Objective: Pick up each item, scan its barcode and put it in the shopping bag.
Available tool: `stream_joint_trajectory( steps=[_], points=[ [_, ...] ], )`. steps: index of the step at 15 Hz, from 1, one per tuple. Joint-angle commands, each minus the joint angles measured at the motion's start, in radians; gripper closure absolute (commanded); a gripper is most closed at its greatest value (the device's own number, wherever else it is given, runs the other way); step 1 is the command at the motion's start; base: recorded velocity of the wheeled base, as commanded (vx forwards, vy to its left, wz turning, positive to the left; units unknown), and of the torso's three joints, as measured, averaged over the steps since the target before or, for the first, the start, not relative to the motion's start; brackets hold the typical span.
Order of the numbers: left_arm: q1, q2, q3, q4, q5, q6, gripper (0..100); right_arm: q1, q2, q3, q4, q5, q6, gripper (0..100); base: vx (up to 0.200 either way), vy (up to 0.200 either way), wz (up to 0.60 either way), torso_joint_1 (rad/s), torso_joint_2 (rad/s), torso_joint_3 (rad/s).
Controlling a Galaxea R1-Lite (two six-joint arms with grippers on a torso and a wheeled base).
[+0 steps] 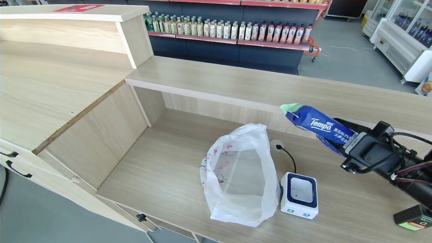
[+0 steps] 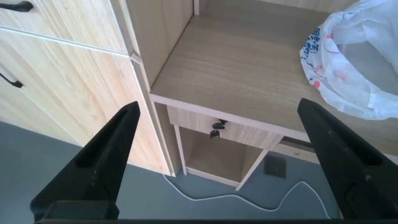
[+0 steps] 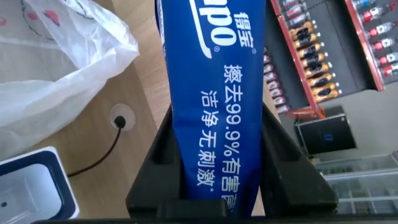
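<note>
The right end effector (image 1: 337, 140) sits at the right of the head view, a little below the middle, its two black fingers pinching a long blue pack of wipes (image 1: 312, 123) by its lower end. The pack points up and toward the left of the frame, its pale green end topmost, held in the air above the counter (image 1: 162, 168) and clear of everything on it. In the right wrist view the pack (image 3: 211, 93) runs straight out between the fingers (image 3: 165, 149), which press on both its sides.

Below and left of the pack, near the lower middle of the head view, the white plastic shopping bag (image 1: 211, 175) stands on the counter with its mouth gaping. Just beside it, on the right, lies the white barcode scanner (image 1: 299, 195) with its dark blue frame and window facing up. Its black cable (image 1: 291, 158) curves up to a round hole in the counter behind the bag.

The left end effector (image 2: 217, 107) hangs out past the counter's front edge with its fingers spread wide and nothing between them. The bag (image 2: 348, 56) is well apart from it.

A small black device with a green label (image 1: 413, 217) lies at the lower right corner of the head view. Along the top of the frame a shop shelf (image 1: 229, 40) carries a row of bottles (image 1: 229, 30).
</note>
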State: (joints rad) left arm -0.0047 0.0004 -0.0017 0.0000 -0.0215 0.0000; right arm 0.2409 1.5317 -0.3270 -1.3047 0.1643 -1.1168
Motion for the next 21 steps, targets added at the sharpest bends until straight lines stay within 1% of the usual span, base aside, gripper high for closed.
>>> stream_joint_trajectory(
  steps=[1, 2, 3, 5, 7, 8, 11, 13, 14, 15, 17, 20, 21],
  points=[
    [-0.001, 0.0, 0.0, 0.0, 0.0, 0.0, 0, -0.005, 0.128, 0.04, -0.099, 0.011, -0.084, 100, 0.0, 0.0, 0.0, 0.0, 0.0, 0.0],
    [0.0, 0.0, 0.0, 0.0, 0.0, 0.0, 0, -0.031, 0.157, 0.046, -0.145, 0.044, -0.135, 100, 0.0, 0.0, 0.0, 0.0, 0.0, 0.0],
    [0.0, 0.0, 0.0, 0.0, 0.0, 0.0, 0, -0.049, 0.185, 0.052, -0.182, 0.1, -0.19, 100, 0.0, 0.0, 0.0, 0.0, 0.0, 0.0],
    [-0.001, 0.0, 0.0, 0.0, 0.0, 0.0, 0, -0.075, 0.216, 0.051, -0.203, 0.175, -0.284, 100, 0.0, 0.0, 0.0, 0.0, 0.0, 0.0],
    [0.0, 0.0, 0.0, 0.0, 0.0, 0.0, 0, -0.117, 0.24, 0.049, -0.196, 0.192, -0.347, 100, 0.0, 0.0, 0.0, 0.0, 0.0, 0.0],
    [0.0, 0.0, 0.0, 0.0, 0.0, 0.0, 0, -0.129, 0.248, 0.045, -0.191, 0.198, -0.347, 100, 0.0, 0.0, 0.0, 0.0, 0.0, 0.0],
    [0.0, 0.0, 0.0, 0.0, 0.0, 0.0, 0, -0.176, 0.26, 0.026, -0.104, 0.238, -0.275, 100, 0.0, 0.0, 0.0, 0.0, 0.0, 0.0],
    [-0.001, 0.0, 0.0, 0.0, 0.0, 0.0, 0, -0.199, 0.288, 0.014, -0.021, 0.313, -0.204, 100, 0.0, 0.0, 0.0, 0.0, 0.0, 0.0],
    [0.0, 0.0, 0.0, 0.0, 0.0, 0.0, 0, -0.201, 0.294, 0.005, -0.002, 0.337, -0.195, 100, 0.0, 0.0, 0.0, 0.0, 0.0, 0.0],
    [0.0, 0.0, 0.0, 0.0, 0.0, 0.0, 0, -0.233, 0.3, -0.033, 0.042, 0.367, -0.193, 100, 0.0, 0.0, 0.0, 0.0, 0.0, 0.0],
    [0.0, 0.0, 0.0, 0.0, 0.0, 0.0, 0, -0.247, 0.315, -0.093, 0.145, 0.406, -0.173, 100, 0.0, 0.0, 0.0, 0.0, 0.0, 0.0],
    [-0.001, 0.0, 0.0, 0.0, 0.0, 0.0, 0, -0.247, 0.357, -0.121, 0.166, 0.411, -0.086, 100, 0.0, 0.0, 0.0, 0.0, 0.0, 0.0],
    [0.0, 0.0, 0.0, 0.0, 0.0, 0.0, 0, -0.242, 0.372, -0.124, 0.176, 0.406, -0.078, 100, 0.0, 0.0, 0.0, 0.0, 0.0, 0.0]
  ],
)
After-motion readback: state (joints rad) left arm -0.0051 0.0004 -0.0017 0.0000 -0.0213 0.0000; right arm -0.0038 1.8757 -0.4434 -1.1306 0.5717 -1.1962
